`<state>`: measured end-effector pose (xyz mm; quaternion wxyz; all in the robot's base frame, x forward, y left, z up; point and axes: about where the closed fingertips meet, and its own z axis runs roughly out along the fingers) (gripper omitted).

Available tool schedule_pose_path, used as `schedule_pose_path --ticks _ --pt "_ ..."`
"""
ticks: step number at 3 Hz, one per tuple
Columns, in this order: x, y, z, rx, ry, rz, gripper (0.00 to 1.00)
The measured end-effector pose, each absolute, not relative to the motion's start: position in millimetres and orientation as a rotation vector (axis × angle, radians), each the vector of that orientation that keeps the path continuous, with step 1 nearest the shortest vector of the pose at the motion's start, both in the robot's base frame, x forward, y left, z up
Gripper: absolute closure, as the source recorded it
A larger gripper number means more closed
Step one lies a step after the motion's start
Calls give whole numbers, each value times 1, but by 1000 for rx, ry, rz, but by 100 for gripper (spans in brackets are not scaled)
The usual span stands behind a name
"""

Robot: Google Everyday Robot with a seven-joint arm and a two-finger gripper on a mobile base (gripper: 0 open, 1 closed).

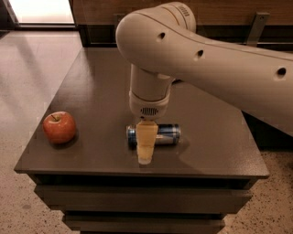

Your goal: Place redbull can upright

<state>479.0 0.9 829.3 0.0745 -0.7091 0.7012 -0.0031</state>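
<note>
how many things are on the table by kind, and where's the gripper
apples: 1, the apple near the table edge at picture left
cans: 1, the redbull can lying on its side
total: at least 3, with one at the back mostly hidden behind the arm
the gripper is down over the can

Looks like an office lobby or lounge to me: dark cabinet [100, 82], wood-panelled wall [219, 9] behind, speckled floor [13, 201], and the robot's gripper [145, 153] is down at a can [167, 134] near its front edge.
</note>
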Motion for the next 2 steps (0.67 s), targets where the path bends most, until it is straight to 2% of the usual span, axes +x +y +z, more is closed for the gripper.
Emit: schedule_pose_path --ticks 1,2 --pt "477 1 829 -2140 2102 -16 0" --pt "475 1 829 -2153 2098 -25 18"
